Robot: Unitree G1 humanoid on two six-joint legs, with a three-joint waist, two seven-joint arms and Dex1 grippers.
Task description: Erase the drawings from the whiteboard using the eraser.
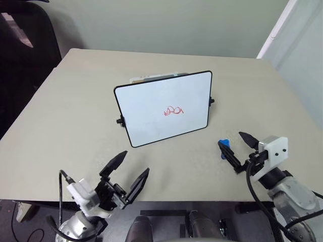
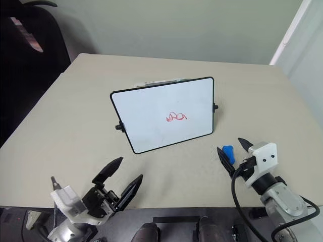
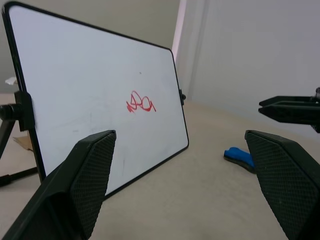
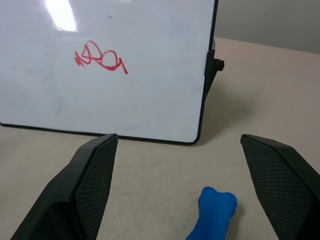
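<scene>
I am looking down at a beige table [image 1: 60, 116] where the whiteboard [image 1: 151, 113] is standing propped up near the middle, tilted back on its stand with black knobs at both side edges. The drawings [image 1: 173, 111], a small red scribble of loops, are sitting a little right of the board's centre, unerased. Something pale is peeking out just behind the board's far top edge; I cannot tell what it is.

The eraser [image 1: 224, 146] is lying flat on the table to the right of the whiteboard's near right corner, apart from the board. My right end effector [image 1: 237, 147] is hovering around it with both fingers spread wide, released; in the right wrist view the blue piece is lying on the table between the two fingers, nearer the far-side one, and I am not seeing either finger touching it.

My left end effector [image 1: 125, 171] is hanging over the near edge of the table on the left, well apart from the board, also released, its fingers [image 1: 115, 162] splayed and gripping nothing. A dark chair [image 1: 22, 55] is standing beyond the table's far left corner
</scene>
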